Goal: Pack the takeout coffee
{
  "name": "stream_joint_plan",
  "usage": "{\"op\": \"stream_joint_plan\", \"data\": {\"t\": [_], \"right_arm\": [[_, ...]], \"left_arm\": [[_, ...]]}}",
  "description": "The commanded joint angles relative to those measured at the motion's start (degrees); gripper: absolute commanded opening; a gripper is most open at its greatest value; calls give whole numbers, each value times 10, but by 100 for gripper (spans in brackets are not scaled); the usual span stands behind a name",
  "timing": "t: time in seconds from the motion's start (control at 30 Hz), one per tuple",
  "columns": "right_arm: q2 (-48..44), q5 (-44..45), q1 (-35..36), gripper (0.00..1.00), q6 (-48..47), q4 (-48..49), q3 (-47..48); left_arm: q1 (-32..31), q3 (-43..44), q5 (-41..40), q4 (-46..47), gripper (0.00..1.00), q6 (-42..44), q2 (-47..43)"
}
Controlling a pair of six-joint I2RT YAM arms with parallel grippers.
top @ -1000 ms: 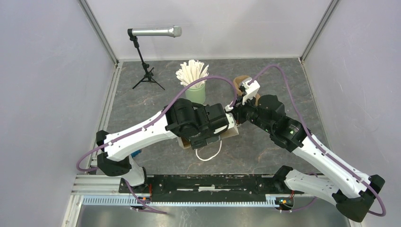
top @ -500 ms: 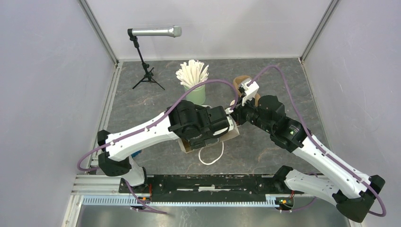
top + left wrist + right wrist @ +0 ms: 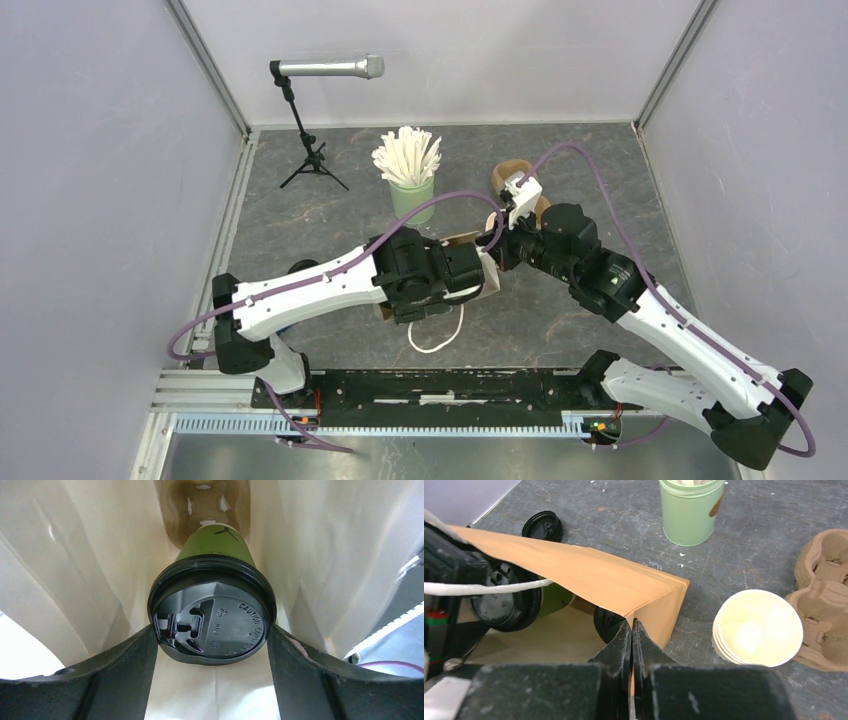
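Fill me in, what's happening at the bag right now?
The right tool is pinched shut on the rim of the brown paper bag, holding its mouth open. The left tool is inside the bag, gripping the olive-green cup by its black lid, base pointing at the cardboard carrier deep inside.

Bag (image 3: 589,575) interior tight: walls crowd both sides of L tool (image 3: 211,636) & the olive-green cup (image 3: 212,550) it grips; brown carrier (image 3: 205,500) blocks far end. R tool (image 3: 631,630) pinches bag rim. Behind bag: mint cup of sticks (image 3: 689,515), loose black lid (image 3: 542,526). To R: cream cup stack (image 3: 756,627), pulp trays (image 3: 824,580). Table (image 3: 560,320) open front-R of bag
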Motion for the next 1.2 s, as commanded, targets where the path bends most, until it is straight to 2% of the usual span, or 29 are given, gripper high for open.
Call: {"op": "stream_joint_plan", "data": {"t": [0.0,0.13,0.23,0.33,0.4,0.6,0.77,0.97,1.17], "right_arm": [[-11,-42,1,1,-13,9,-26],[-18,-65,1,2,-4,24,-43],[-24,-43,1,4,3,15,-45],[-30,-12,1,16,4,7,-37],[-22,0,1,19,-2,-2,-21],[17,1,1,18,-12,-25,21],[32,1,1,23,-17,-28,59],[34,-27,1,7,-20,-21,40],[20,-43,1,0,-4,-4,16]], "left_arm": [[-2,-30,-39,31,45,38,-25],[-2,-47,-36,58,45,41,-29],[-3,-63,-38,73,44,43,-40],[-3,-87,-39,85,44,50,-50],[-2,-98,-42,87,44,53,-52],[-2,-120,-60,107,44,77,-63],[-2,-156,-81,130,45,97,-82],[-2,-180,-96,167,45,125,-94],[-2,-205,-90,172,45,115,-102]]}}
